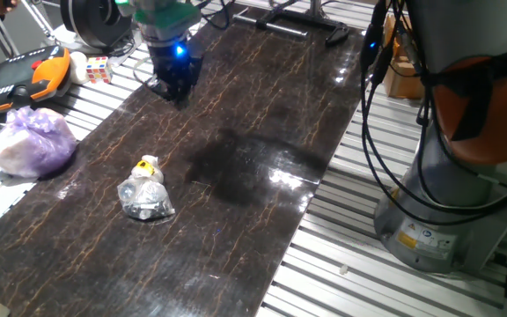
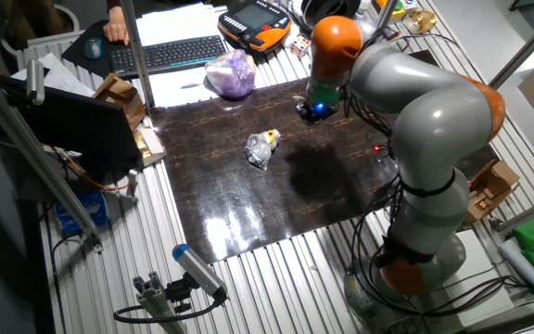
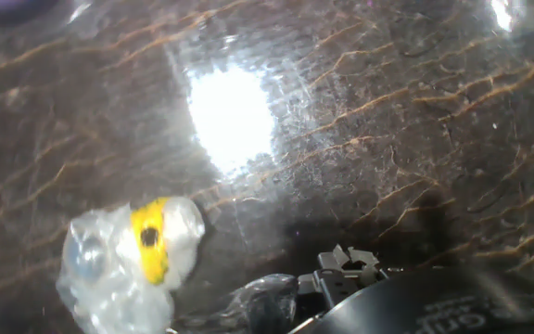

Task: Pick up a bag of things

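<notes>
Approach step, by my reading: gripper (image 1: 172, 86) hangs over the table's far end; whether its jaws are open or shut cannot be told. Bag of things (image 1: 145, 191) lies nearer, left. Next: travel above it, descend.

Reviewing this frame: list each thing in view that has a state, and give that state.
small clear bag: lying on the dark tabletop, tied top shut, not gripped.
purple-white bag: resting at the table's edge, untouched.
gripper: above the table, away from the small bag, holding nothing; open or shut cannot be told.
tabletop: dark, glossy, reflecting glare.
</notes>
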Controlling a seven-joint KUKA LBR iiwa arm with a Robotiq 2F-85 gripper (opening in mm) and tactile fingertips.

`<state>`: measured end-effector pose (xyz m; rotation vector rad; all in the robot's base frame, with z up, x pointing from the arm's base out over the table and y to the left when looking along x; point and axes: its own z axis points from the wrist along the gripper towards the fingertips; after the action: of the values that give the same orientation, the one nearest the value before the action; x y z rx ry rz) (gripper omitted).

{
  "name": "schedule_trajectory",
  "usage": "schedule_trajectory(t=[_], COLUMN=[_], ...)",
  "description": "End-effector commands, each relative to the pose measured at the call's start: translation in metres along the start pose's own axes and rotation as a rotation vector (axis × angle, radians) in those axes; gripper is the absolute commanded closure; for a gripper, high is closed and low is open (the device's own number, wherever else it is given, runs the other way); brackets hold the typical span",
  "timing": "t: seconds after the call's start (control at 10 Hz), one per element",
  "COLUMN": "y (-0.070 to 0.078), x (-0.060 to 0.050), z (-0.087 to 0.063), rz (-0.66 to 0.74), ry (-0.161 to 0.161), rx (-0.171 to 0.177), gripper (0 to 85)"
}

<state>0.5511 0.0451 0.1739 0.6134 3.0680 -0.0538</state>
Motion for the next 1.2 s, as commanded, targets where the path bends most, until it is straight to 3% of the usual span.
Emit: schedule_trajectory(t=[0.0,0.2,0.4,0.6,0.9,1.1], y=[0.001,0.007,0.014,0.018,0.023,0.034], x=[0.0,-0.002,-0.006,-0.008,-0.011,-0.005], z=[0.002,0.004,0.01,0.014,0.026,0.036], rz=[0.031,0.102,0.163,0.266,0.28,0.304], ry=[0.003,0.003,-0.017,0.022,0.022,0.023], rx=[-0.002,-0.006,0.016,-0.024,-0.038,-0.046], gripper=[84.3,84.3,84.3,84.3,84.3,84.3])
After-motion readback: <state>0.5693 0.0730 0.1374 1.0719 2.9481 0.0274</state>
